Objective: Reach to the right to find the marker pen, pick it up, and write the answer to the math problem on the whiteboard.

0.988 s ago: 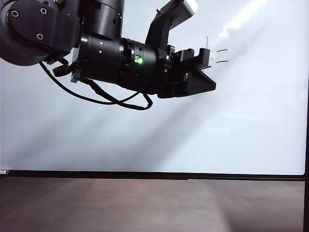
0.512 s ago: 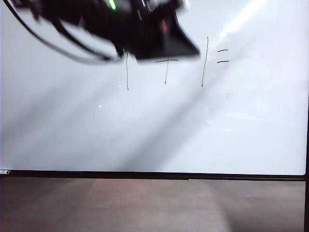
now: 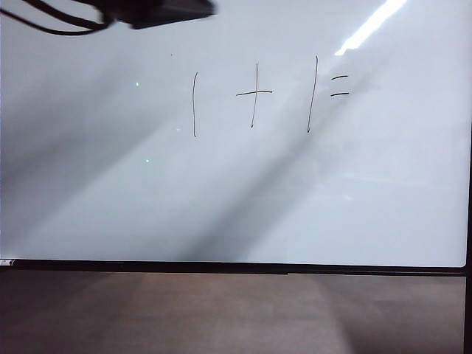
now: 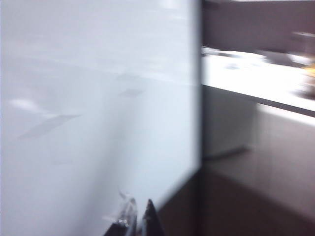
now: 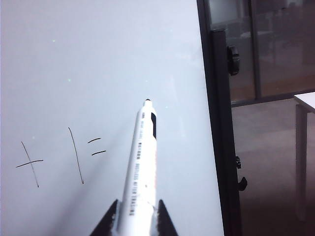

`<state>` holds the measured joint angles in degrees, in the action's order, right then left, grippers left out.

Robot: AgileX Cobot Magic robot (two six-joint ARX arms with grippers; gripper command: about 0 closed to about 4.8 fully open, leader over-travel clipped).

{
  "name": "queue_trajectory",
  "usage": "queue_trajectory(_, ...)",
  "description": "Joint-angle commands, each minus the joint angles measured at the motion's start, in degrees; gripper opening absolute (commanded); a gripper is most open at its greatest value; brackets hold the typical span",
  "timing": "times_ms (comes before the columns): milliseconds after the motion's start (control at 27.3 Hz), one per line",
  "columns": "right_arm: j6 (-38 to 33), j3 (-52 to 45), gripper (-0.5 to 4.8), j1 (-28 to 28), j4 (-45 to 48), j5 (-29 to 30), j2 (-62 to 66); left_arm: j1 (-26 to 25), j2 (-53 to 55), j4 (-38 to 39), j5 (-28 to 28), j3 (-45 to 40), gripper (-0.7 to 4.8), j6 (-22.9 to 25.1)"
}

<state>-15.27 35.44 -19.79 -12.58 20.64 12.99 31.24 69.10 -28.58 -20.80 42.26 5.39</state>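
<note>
Light-grey plastic, dark print along the barrel: the marker pen (image 5: 140, 172) sits clenched between my right gripper's (image 5: 133, 216) jaws, its long axis running straight out ahead of them and its tip leading toward the whiteboard (image 5: 98, 59). In the right wrist view the tip hovers over bare white surface just beyond the equals sign, which closes the math problem (image 3: 269, 96); whether the tip touches the glossy board I cannot tell. The written strokes lie off to one side of the jaws, the board's black frame off to the other, so the blank patch for the answer lies directly ahead of the pen. I judge the pickup done and the writing not yet begun: no stroke follows the equals sign in the exterior view. The coming move turns on advancing the pen along its own axis until the tip meets the board. My left gripper (image 4: 140, 221) shows only as blurred fingertips close together near the board's edge, well apart from the problem; its jaws are shut on nothing. In the exterior view a dark arm part (image 3: 158, 9) shows at the upper margin. The right arm is nearer the work.
</note>
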Motion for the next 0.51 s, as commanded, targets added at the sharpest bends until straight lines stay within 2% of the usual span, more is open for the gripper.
queue_trajectory(37,-0.15,0.28,-0.05,-0.02,0.77,0.07,-0.11,0.81,-0.44,-0.72,12.22,0.20,0.27,0.17)
queue_trajectory(110,-0.13,0.28,-0.05,0.00,0.77,0.37,-0.11,2.19,-0.44,-0.09,20.90,0.20,0.27,0.17)
queue_trajectory(220,-0.13,0.28,-0.05,-0.02,0.68,0.07,-0.07,5.14,-0.87,1.66,28.50,0.20,0.27,0.20)
queue_trajectory(512,-0.13,0.28,-0.05,-0.02,0.59,1.16,-0.11,10.95,-1.49,2.54,29.14,0.20,0.27,0.17)
